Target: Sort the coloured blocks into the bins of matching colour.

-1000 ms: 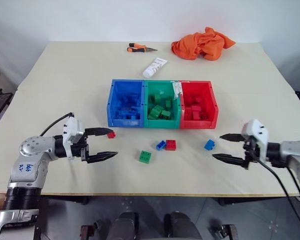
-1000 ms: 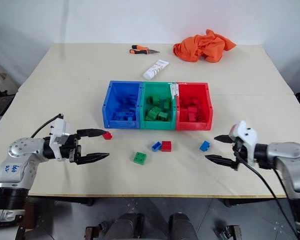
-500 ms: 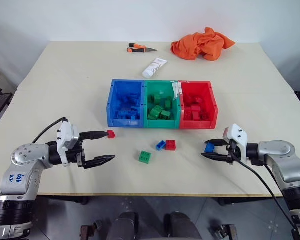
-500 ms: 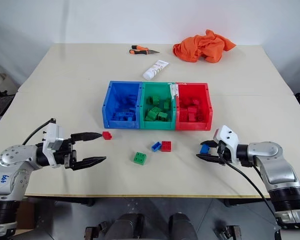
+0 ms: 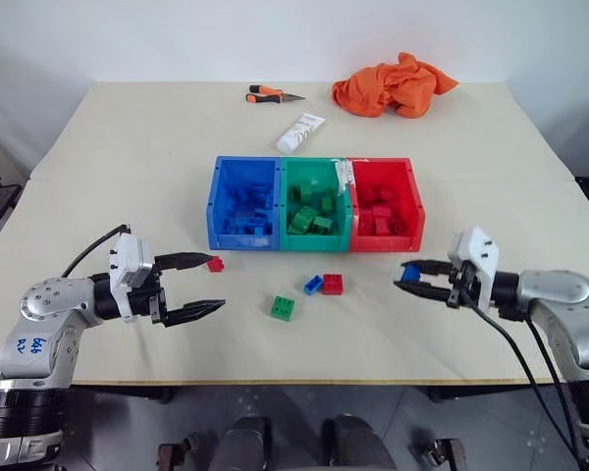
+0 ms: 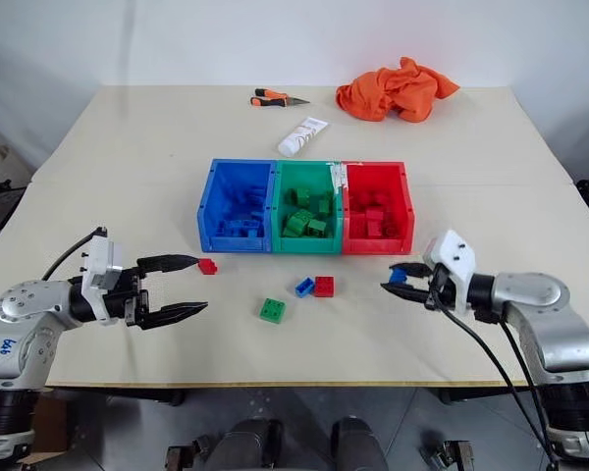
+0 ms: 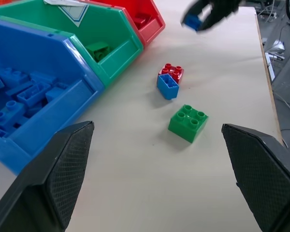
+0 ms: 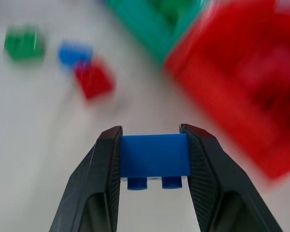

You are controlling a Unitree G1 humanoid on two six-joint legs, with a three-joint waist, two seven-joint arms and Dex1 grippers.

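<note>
Three joined bins stand mid-table: blue bin (image 5: 240, 238), green bin (image 5: 314, 241) and red bin (image 5: 385, 241), each holding several blocks of its own colour. My right gripper (image 5: 409, 278) is shut on a blue block (image 8: 154, 154), held just above the table in front of the red bin. A green block (image 5: 284, 307), a blue block (image 5: 314, 285) and a red block (image 5: 334, 284) lie in front of the bins. My left gripper (image 5: 214, 284) is open, front left of the blue bin, with a small red block (image 5: 216, 263) lying at its far fingertip.
At the back of the table lie an orange cloth (image 5: 393, 83), a white tube (image 5: 302, 130) and orange-handled pliers (image 5: 273, 95). The table's front edge runs just below both grippers.
My right gripper closed on the blue block that lay right of the red one and lifted it up off the table. The left gripper stayed open in place.
</note>
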